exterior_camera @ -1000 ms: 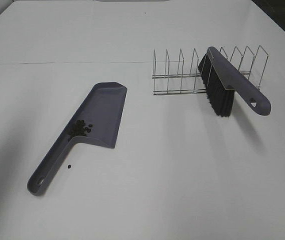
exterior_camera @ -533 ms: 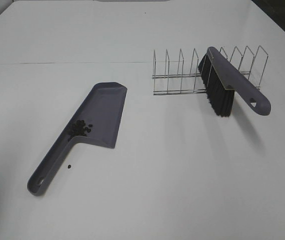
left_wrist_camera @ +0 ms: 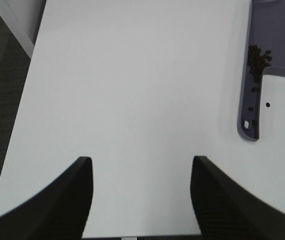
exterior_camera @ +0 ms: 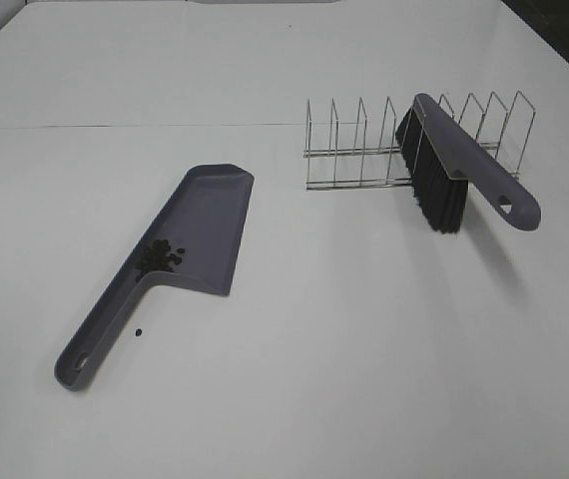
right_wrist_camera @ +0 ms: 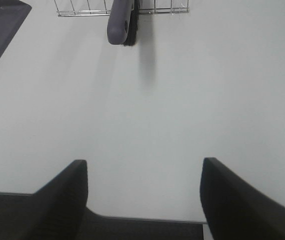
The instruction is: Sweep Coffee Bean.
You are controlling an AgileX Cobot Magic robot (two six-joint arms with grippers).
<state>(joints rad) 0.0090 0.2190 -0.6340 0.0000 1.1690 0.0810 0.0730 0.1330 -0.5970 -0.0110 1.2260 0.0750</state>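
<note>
A cluster of dark coffee beans (exterior_camera: 159,257) lies in a grey-purple dustpan (exterior_camera: 200,220) near where its handle begins; it also shows in the left wrist view (left_wrist_camera: 258,59). One stray bean (exterior_camera: 139,332) lies on the table beside the handle, seen too in the left wrist view (left_wrist_camera: 267,105). A grey brush (exterior_camera: 464,165) with black bristles rests in a wire rack (exterior_camera: 364,150). My left gripper (left_wrist_camera: 138,192) is open and empty, well away from the dustpan (left_wrist_camera: 270,35). My right gripper (right_wrist_camera: 143,192) is open and empty, back from the brush (right_wrist_camera: 121,22). Neither gripper shows in the exterior view.
The white table (exterior_camera: 344,349) carries only the dustpan, rack and brush. Its near edge shows under my right gripper (right_wrist_camera: 147,218). Its side edge and the dark floor (left_wrist_camera: 2,100) show in the left wrist view.
</note>
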